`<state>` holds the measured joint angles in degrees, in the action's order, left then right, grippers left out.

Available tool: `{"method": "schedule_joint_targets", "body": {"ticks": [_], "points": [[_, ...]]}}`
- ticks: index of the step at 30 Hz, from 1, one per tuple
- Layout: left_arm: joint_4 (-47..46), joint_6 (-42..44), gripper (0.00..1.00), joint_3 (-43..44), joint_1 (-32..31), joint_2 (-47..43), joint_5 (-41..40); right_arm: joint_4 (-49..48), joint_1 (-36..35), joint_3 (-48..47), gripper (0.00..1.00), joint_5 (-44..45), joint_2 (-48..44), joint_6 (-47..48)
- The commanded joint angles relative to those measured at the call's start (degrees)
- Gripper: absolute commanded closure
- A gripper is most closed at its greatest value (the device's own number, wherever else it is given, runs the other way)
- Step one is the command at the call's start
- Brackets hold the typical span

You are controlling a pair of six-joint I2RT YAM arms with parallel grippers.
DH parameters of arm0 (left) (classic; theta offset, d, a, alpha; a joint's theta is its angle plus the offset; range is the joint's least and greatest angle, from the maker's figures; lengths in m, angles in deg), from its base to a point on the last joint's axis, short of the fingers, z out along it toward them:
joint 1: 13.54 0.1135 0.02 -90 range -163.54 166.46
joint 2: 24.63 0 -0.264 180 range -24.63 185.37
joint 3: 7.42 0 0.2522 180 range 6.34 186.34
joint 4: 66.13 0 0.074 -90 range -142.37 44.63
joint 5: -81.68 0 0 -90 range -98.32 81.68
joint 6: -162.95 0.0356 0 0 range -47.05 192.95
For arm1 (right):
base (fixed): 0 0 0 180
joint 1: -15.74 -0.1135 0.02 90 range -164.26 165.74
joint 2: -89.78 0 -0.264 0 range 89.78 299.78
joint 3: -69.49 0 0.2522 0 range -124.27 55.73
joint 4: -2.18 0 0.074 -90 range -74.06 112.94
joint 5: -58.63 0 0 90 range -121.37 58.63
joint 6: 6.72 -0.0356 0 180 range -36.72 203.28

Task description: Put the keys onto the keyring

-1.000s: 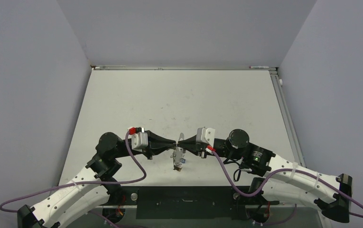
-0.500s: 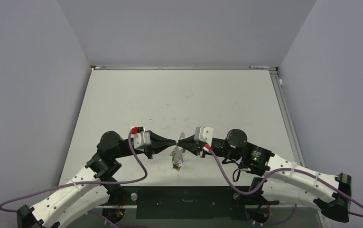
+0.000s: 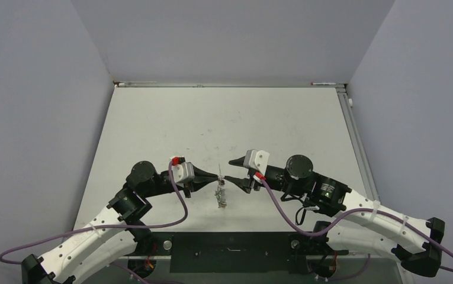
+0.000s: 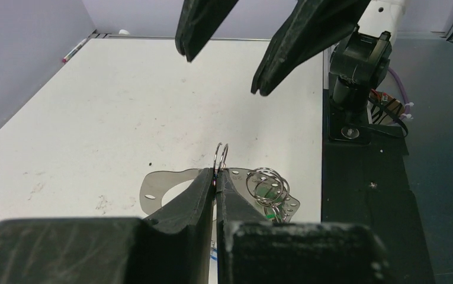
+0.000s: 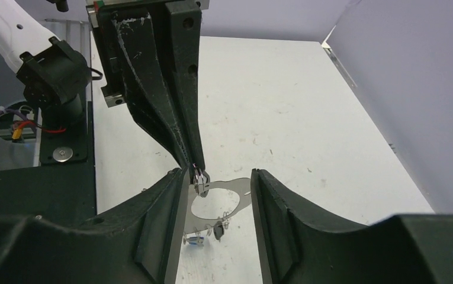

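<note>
Top external view first: at the left, my left pincer (image 3: 218, 176) reaches toward the middle of the table (image 3: 170, 118), its two fingers pressed together. From the left wrist I see what they grip: a small ring (image 4: 220, 155) of silver wire, standing upright and edge-on, pinched at its lower part between my fingertips. Below that ring hangs the keyring (image 5: 227, 185), a flat silver oval with a wide hole, facing both wrist cameras. The keys (image 3: 221, 198) dangle in a tight bunch under it, near the table's front edge; one has a green head, and lower down I make out a bluish one and a dark one. Whether the bunch touches the table I cannot tell. Just to the right, my right pincer (image 3: 229, 170) points back at the left one with its fingers spread apart, nothing held, the tips close to the small ring but clear of it.
</note>
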<state>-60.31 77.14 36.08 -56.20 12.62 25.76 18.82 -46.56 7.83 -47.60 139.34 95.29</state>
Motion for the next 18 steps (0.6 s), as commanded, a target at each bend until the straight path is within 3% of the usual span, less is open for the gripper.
{"method": "schedule_joint_targets", "body": {"ticks": [1,7,18], "points": [[-1.55,1.49,1.00,3.78,0.10,0.04,-0.68,7.31,-0.27,-5.87,0.55,2.71,0.72,2.37],[0.47,2.85,1.00,4.44,-0.66,0.44,-1.40,14.40,-0.45,-10.12,0.52,2.43,4.58,4.42],[4.97,6.13,1.00,5.75,-3.49,1.33,-4.64,16.76,-0.70,-11.67,0.61,0.86,10.40,5.48]]}}
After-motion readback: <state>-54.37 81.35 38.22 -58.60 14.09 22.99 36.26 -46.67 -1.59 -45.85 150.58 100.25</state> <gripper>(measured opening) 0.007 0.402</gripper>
